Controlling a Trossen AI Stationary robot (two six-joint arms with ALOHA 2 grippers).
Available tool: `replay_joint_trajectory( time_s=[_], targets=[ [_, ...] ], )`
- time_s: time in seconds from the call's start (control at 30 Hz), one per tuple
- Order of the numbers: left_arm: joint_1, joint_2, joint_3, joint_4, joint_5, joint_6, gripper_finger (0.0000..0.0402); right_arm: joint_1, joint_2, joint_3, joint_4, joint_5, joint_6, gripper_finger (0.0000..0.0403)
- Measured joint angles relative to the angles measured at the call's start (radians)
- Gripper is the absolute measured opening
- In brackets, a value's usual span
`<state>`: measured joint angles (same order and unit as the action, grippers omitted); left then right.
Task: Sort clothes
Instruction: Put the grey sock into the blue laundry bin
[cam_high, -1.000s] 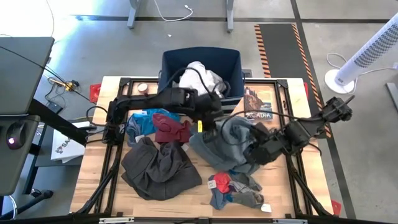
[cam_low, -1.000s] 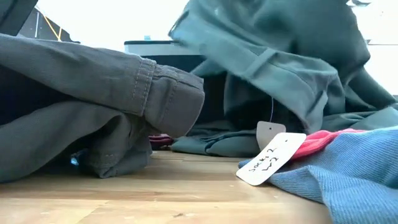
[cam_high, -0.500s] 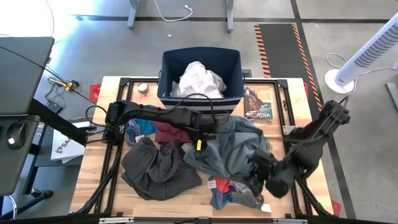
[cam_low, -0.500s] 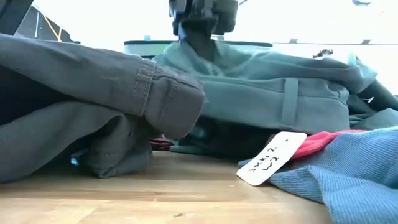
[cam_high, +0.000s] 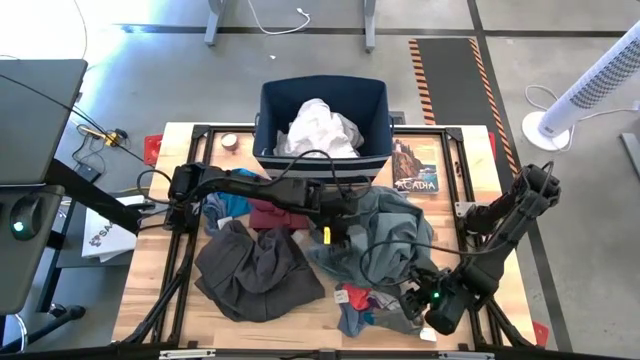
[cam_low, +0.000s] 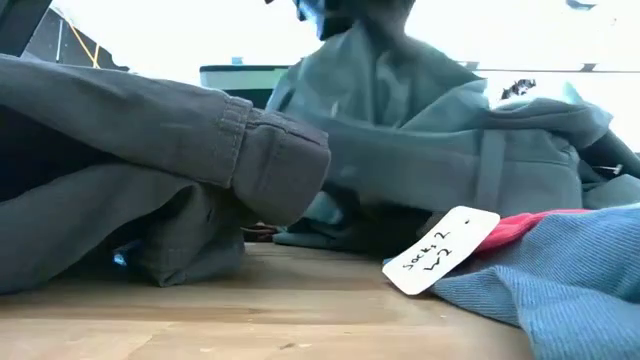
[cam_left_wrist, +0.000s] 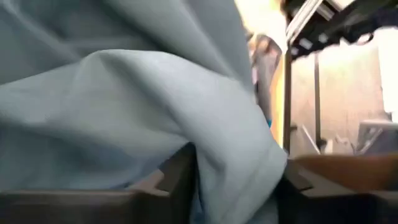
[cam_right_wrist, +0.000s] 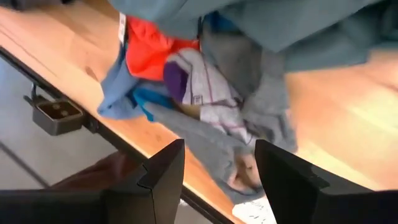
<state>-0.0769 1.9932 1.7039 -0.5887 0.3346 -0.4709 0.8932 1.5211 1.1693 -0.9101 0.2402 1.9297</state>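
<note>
The grey-green shirt (cam_high: 385, 235) lies bunched at the table's centre. In the low view the shirt (cam_low: 430, 130) rises in a peak toward my left gripper (cam_high: 337, 215), which is opening. My right gripper (cam_high: 420, 298) hovers open near the front edge, above the pile of grey, red and blue socks (cam_high: 375, 305). Its fingers (cam_right_wrist: 168, 168) have nothing between them. Dark grey-brown trousers (cam_high: 255, 270) lie front left. A maroon piece (cam_high: 272, 212) and a bright blue piece (cam_high: 225, 203) lie behind them. A white garment (cam_high: 318, 128) sits in the navy bin (cam_high: 270, 110). My left gripper has a thick fold of the shirt (cam_left_wrist: 236, 155) between its two fingers, which stand on either side of the fold. It comes from above. The shirt hangs from it in a peak (cam_low: 350, 60), and the rest lies slack on the table and on other clothes.
The bin stands at the far edge. A picture book (cam_high: 415, 165) lies far right and a tape roll (cam_high: 229, 141) far left. A paper tag (cam_low: 440, 250) lies by the socks. Bare wood (cam_high: 500, 290) shows at the right. A fan (cam_high: 590, 90) stands off the table.
My left gripper has come from beside the bin toward the table's centre and down. The shirt has dropped from hanging high to lying spread, and now rises in a peak again. My right gripper has moved from the shirt toward the near edge, over the socks.
</note>
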Motion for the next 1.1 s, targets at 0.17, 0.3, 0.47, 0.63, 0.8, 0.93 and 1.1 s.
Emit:
replay_joint_trajectory(
  time_s=[0.17, 0.3, 0.47, 0.63, 0.8, 0.93, 1.1],
  targets=[
    [0.014, -0.022, -0.002, 0.009, -0.017, -0.018, 0.0195, -0.004, 0.000, -0.086, 0.092, -0.001, -0.017, 0.0193],
    [0.032, -0.069, -0.001, -0.050, -0.015, -0.017, 0.0206, -0.005, 0.000, -0.143, 0.096, 0.010, 0.009, 0.0193],
    [0.037, -0.142, -0.001, -0.099, -0.034, 0.001, 0.0201, -0.005, 0.000, -0.196, 0.147, 0.041, 0.008, 0.0193],
    [0.037, -0.217, -0.001, -0.093, -0.090, 0.000, 0.0198, -0.005, 0.000, -0.261, 0.247, 0.040, -0.004, 0.0193],
    [0.037, -0.288, 0.000, -0.050, -0.109, 0.009, 0.0198, -0.009, 0.015, -0.325, 0.337, 0.040, -0.019, 0.0193],
    [0.037, -0.319, 0.000, -0.036, -0.131, 0.011, 0.0198, -0.028, 0.048, -0.363, 0.405, 0.025, -0.041, 0.0193],
    [0.037, -0.331, 0.000, -0.044, -0.144, 0.009, 0.0198, -0.052, 0.096, -0.369, 0.415, -0.010, -0.045, 0.0175]
  ],
)
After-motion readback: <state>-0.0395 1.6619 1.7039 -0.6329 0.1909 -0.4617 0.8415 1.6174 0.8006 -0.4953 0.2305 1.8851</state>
